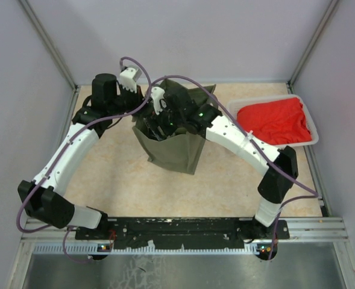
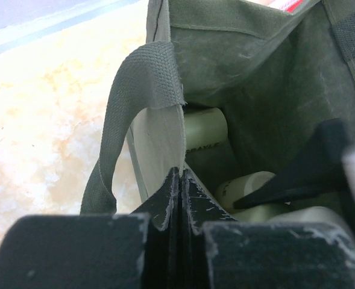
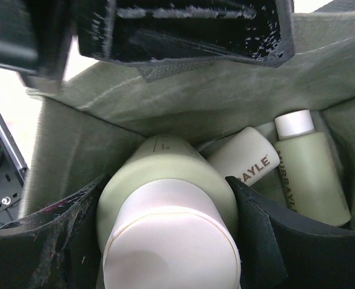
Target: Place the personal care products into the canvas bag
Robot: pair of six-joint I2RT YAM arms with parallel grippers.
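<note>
A: Bottle point(image 3: 165, 174) sits gripped in the right tool point(image 3: 168, 229), deep inside the canvas bag point(image 1: 177, 153), frame centre. Risks?
B: Left tool point(image 2: 180, 180) pinches the bag wall tight. If that slips, the wall flops and the drop snags.

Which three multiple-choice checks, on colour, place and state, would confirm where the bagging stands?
1. The cloth in the white tray is: A red, B blue, C yellow.
2. The left gripper is: A wide open, B shut on the rim of the canvas bag, C holding the cloth.
3. The bottle in the right gripper is: A in the white tray, B inside the canvas bag, C raised high above it.
Answers: 1 A, red from above. 2 B, it pinches the fabric edge. 3 B, bag walls surround it.
</note>
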